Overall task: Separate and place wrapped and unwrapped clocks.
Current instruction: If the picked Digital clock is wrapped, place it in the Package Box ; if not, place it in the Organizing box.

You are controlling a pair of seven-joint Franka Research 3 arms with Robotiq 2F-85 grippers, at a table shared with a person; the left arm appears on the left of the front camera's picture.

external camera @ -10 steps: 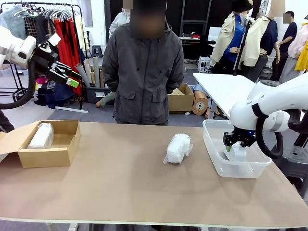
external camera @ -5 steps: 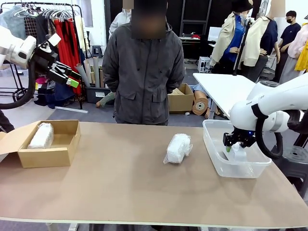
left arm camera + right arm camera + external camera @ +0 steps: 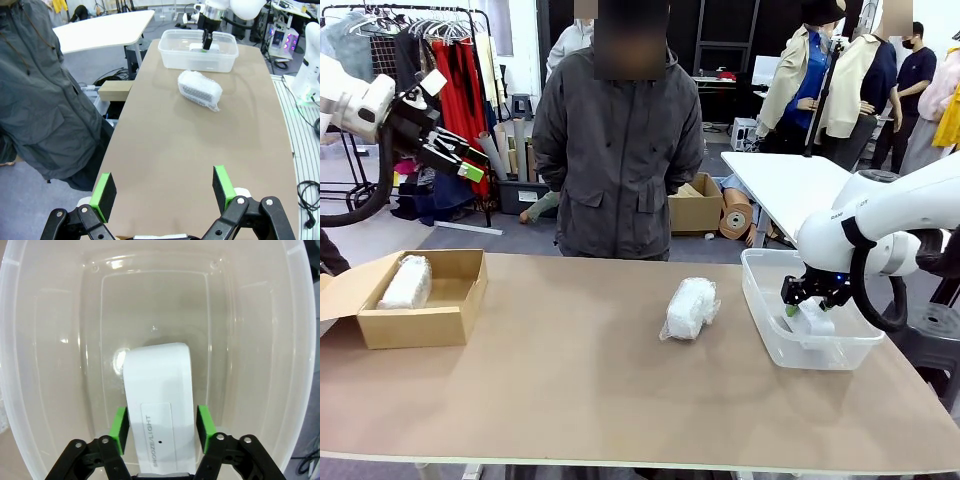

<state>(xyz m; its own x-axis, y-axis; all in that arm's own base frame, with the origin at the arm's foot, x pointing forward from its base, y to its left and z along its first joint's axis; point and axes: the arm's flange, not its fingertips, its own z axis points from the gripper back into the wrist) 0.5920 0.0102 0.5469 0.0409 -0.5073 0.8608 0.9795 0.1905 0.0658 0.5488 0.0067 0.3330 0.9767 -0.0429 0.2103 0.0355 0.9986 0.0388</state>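
The bare white unwrapped clock (image 3: 157,390) lies on the floor of the clear plastic tub (image 3: 30,365) at the table's right (image 3: 765,330). My right gripper (image 3: 162,427) is down inside the tub (image 3: 807,308), its green pads just off the clock's two sides, open. One wrapped clock (image 3: 690,307) in crinkly plastic lies mid-table (image 3: 200,89). Another wrapped clock (image 3: 406,282) rests in the brown cardboard box (image 3: 420,325) at the left. High above the table's left end, my left gripper (image 3: 460,160) is open and holds nothing (image 3: 164,189).
A person (image 3: 615,150) in a grey jacket stands at the far edge, behind the table's middle, hands out of sight. Bare brown tabletop (image 3: 570,370) stretches between the box and the tub. A white table (image 3: 790,185) stands beyond the tub.
My right gripper's jaws have parted from the unwrapped clock, which now rests lower in the tub. The left arm has not moved.
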